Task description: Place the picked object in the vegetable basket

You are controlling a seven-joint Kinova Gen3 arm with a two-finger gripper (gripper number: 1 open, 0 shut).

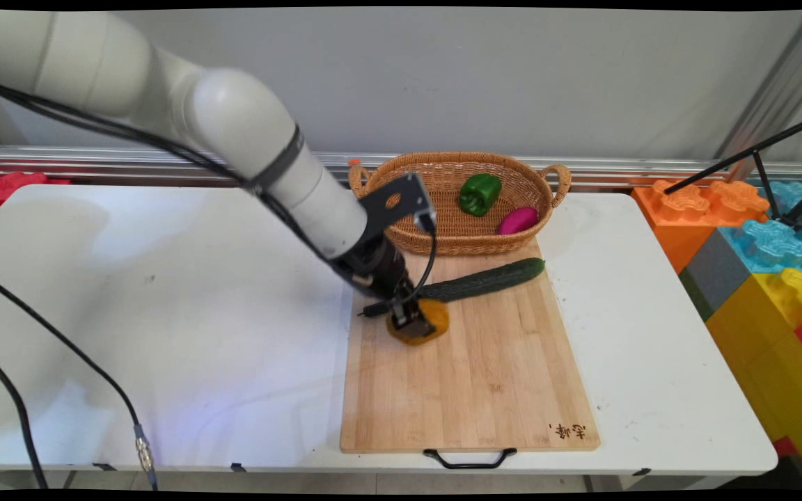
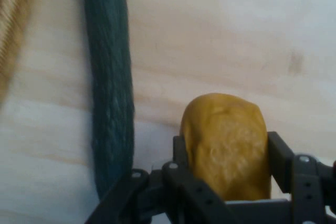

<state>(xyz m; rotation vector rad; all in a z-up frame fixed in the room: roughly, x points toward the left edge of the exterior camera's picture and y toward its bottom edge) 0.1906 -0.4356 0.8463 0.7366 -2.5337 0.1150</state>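
Note that the gripper (image 2: 227,150) is closed around a yellow potato (image 1: 420,321) on the cutting board (image 1: 470,390). A cucumber (image 1: 484,280) lies just beside it; the far basket (image 1: 443,240) holds a green pepper (image 1: 480,193).

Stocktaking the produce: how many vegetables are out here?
4: a green pepper and purple eggplant in the basket; a cucumber and gripped potato on the board.
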